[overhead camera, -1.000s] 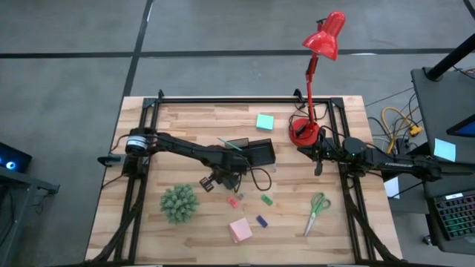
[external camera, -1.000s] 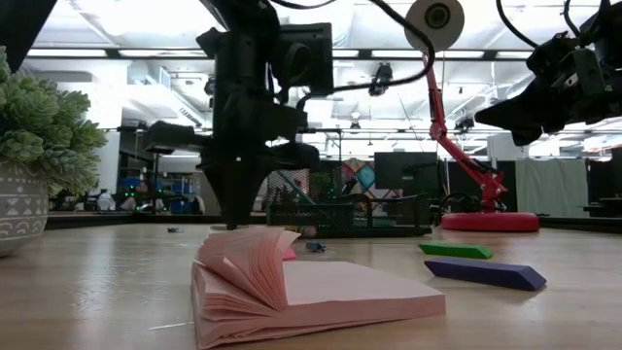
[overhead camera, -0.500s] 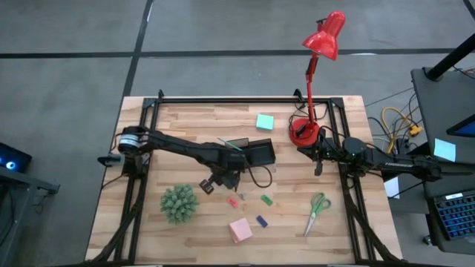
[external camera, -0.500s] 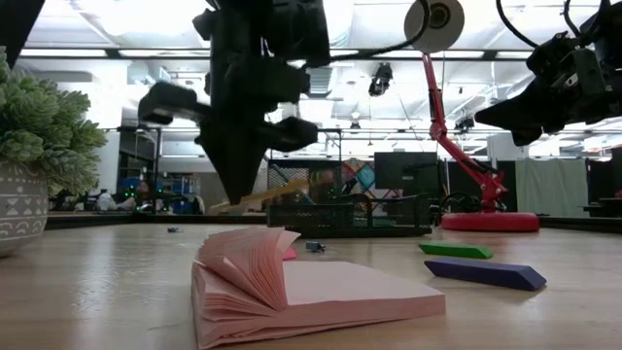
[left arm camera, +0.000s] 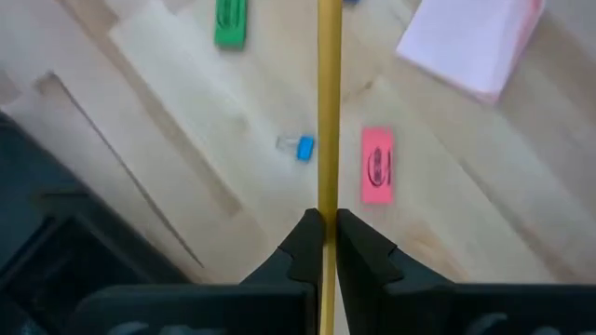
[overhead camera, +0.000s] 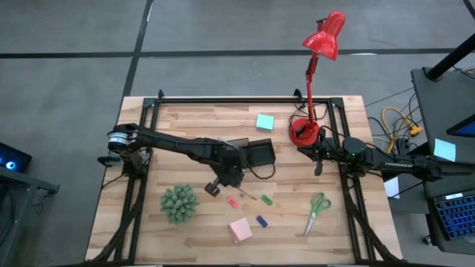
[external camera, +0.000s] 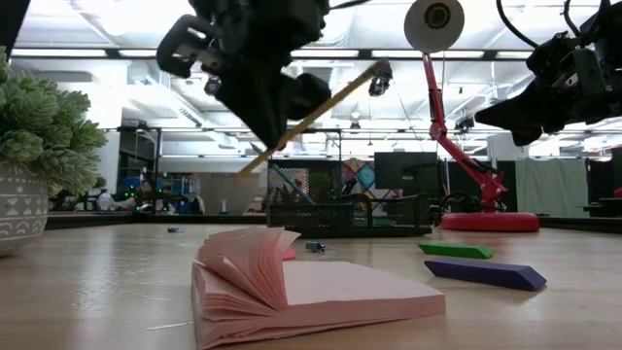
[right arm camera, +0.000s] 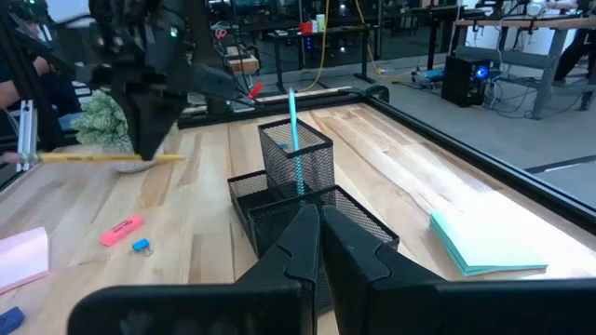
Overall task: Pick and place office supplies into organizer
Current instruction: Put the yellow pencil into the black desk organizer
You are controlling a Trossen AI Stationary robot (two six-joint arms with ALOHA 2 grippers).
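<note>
My left gripper (overhead camera: 231, 180) hangs above the table's middle, just near of the black mesh organizer (overhead camera: 252, 153), shut on the yellow pencil (external camera: 321, 110). A thin teal pen (right arm camera: 295, 140) stands in the organizer's cup. On the table lie the pink eraser (left arm camera: 376, 166), green eraser (overhead camera: 266, 199), blue eraser (overhead camera: 261, 220), pink sticky pad (overhead camera: 240, 230), teal sticky pad (overhead camera: 265, 122) and green-handled scissors (overhead camera: 318, 210). My right gripper (right arm camera: 313, 244) waits, shut, by the lamp base at the table's right. My left gripper pinches the pencil's shaft (left arm camera: 328, 200) between its two fingers (left arm camera: 303, 244), which lie across it and come from above, slanting. The pencil is lifted clear of the table and tilted (external camera: 292, 128), its longer part rising beyond the fingers.
A spiky green plant in a pot (overhead camera: 179, 203) stands on the near left. The red lamp's round base (overhead camera: 304, 133) sits right of the organizer, its arm rising over the far edge. A small blue clip (left arm camera: 303, 146) lies by the pink eraser. Bare wood shows on the table's left.
My left gripper has risen from the table with the pencil and tipped from pointing straight down to a slant. The pencil, low and nearly level half a second ago, is now lifted clear and moderately tilted.
</note>
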